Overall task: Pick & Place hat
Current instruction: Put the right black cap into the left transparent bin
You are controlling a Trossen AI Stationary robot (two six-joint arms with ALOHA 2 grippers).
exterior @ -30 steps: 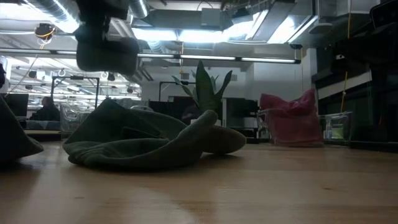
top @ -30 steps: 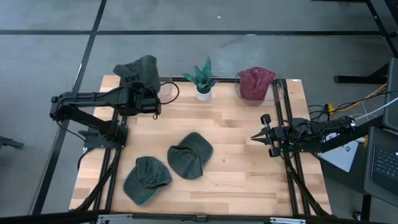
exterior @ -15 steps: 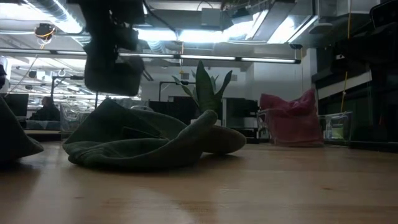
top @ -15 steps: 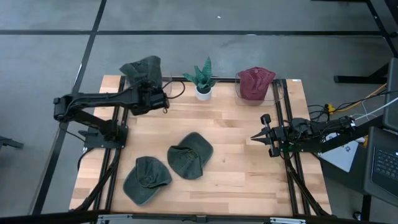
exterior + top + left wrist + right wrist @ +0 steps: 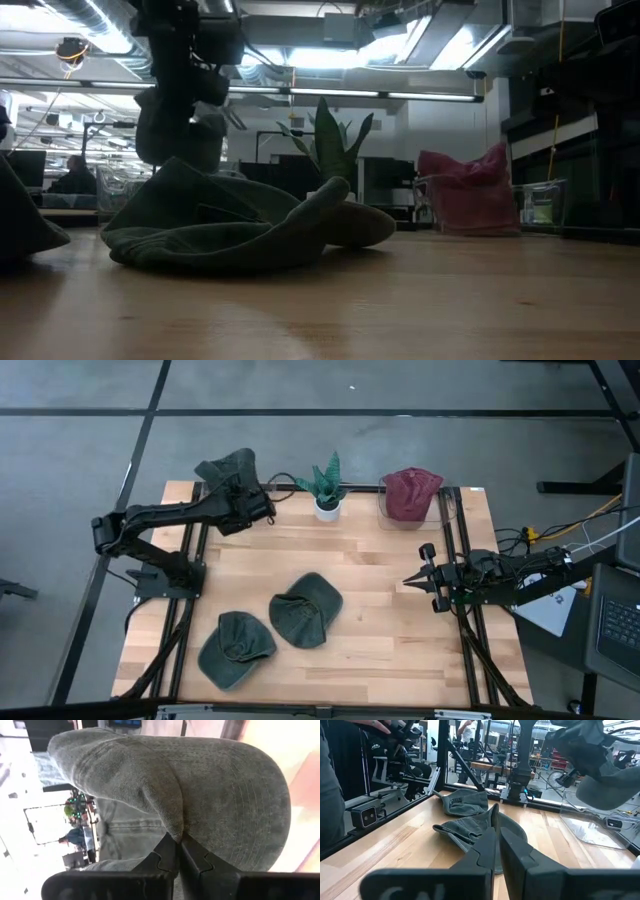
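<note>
Green hat (image 5: 232, 468) pinched by left tool (image 5: 258, 500), table's (image 5: 400, 630) far-left edge.

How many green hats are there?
3. One green hat hangs from the left gripper over the table's far left corner. Two lie on the table near the front: one front left, one toward the middle.

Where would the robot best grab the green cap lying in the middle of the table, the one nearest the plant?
Probably from above, on the raised fold of the middle green cap. It lies crumpled rather than flat, and the low view shows a ridge of cloth standing up from the table, which two fingers could pinch. The flat edges hug the wood and look harder to catch. The right gripper waits nearby.
</note>
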